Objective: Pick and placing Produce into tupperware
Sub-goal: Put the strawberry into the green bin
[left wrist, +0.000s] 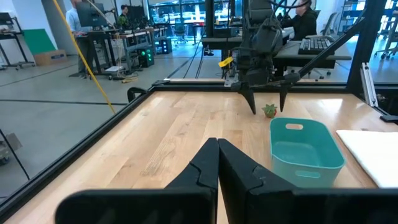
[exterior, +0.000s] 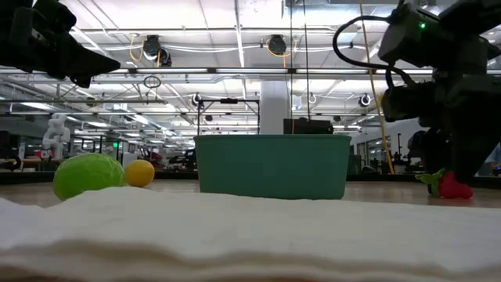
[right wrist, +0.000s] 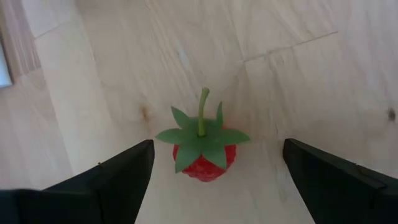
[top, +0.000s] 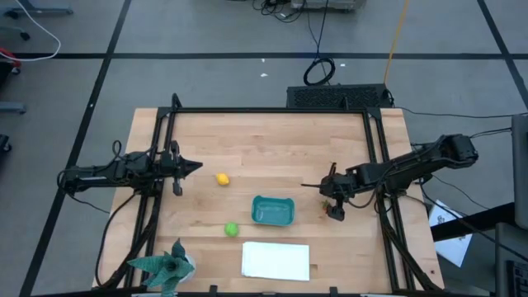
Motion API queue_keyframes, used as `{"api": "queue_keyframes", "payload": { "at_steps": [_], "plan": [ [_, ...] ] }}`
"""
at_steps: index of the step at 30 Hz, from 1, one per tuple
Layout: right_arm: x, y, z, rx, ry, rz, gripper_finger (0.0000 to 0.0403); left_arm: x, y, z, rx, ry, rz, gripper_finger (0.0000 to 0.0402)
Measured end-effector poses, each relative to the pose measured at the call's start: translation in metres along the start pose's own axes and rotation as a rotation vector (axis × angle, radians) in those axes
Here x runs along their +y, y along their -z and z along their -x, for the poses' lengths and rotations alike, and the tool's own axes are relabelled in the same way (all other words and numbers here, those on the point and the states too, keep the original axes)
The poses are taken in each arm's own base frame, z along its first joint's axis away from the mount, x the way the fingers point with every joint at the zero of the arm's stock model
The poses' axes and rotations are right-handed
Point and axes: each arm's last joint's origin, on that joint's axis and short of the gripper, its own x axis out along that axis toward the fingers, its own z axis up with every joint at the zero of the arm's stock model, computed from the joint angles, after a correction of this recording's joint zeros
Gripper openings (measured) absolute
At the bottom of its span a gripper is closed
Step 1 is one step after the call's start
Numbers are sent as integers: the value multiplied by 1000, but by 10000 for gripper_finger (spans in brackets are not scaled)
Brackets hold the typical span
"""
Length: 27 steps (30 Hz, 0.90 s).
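Right gripper (right wrist: pixel 211 180) fingers spread wide around the strawberry (right wrist: pixel 204 160); I'd drop lower, center, then squeeze. Left gripper (left wrist: pixel 217 163) parked, fingers closed.

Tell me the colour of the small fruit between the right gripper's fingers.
Red, with a green leafy cap and stem: the strawberry, clearest in the right wrist view.

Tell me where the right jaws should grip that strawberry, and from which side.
Grip the strawberry across its red body, beside the leaf cap, coming straight down from above. It lies on its side on the table with its thin stem pointing sideways, centred between the open right gripper jaws, so they probably only need lowering.
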Motion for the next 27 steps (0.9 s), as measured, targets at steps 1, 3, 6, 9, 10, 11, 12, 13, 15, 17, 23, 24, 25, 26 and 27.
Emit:
{"api": "queue_keyframes", "payload": {
  "at_steps": [1, 3, 6, 9, 10, 11, 12, 13, 15, 17, 23, 24, 25, 26, 27],
  "plan": [
    [0, 1, -1, -1, -1, 1, 353, 0, 0, 0, 0, 0, 0, 5],
    [-1, 1, -1, -5, -2, 1, 352, 0, 0, 0, 0, 0, 0, 5],
    [0, 1, -1, -8, 7, 13, 352, 0, 0, 0, 0, 0, 0, 5],
    [1, 2, -2, -25, 51, 46, 352, 0, 0, 0, 0, 0, 0, 5],
    [2, 3, -2, -30, 63, 53, 352, 0, 0, 0, 0, 0, 0, 5],
    [3, 3, -3, -33, 70, 60, 352, 0, 0, 0, 0, 0, 0, 5],
    [4, 4, -3, -34, 74, 66, 352, 0, 0, 0, 0, 0, 0, 5],
    [5, 4, -3, -36, 77, 72, 352, 0, 0, 0, 0, 0, 0, 5],
    [6, 5, -3, -44, 81, 82, 352, 0, 0, 0, 0, 0, 0, 5],
    [8, 5, -4, -60, 96, 97, 352, 0, 0, 0, 0, 0, 0, 5],
    [11, 6, -5, -86, 123, 118, 352, 0, 0, 0, 0, 0, 0, 5],
    [11, 5, -5, -90, 128, 118, 352, 0, 0, 0, 0, 0, 0, 5],
    [11, 5, -6, -93, 133, 119, 352, 0, 0, 0, 0, 0, 0, 5],
    [11, 5, -6, -95, 137, 119, 352, 0, 0, 0, 0, 0, 0, 5],
    [11, 5, -6, -95, 140, 120, 352, 0, 0, 0, 0, 0, 0, 5]
  ]
}}
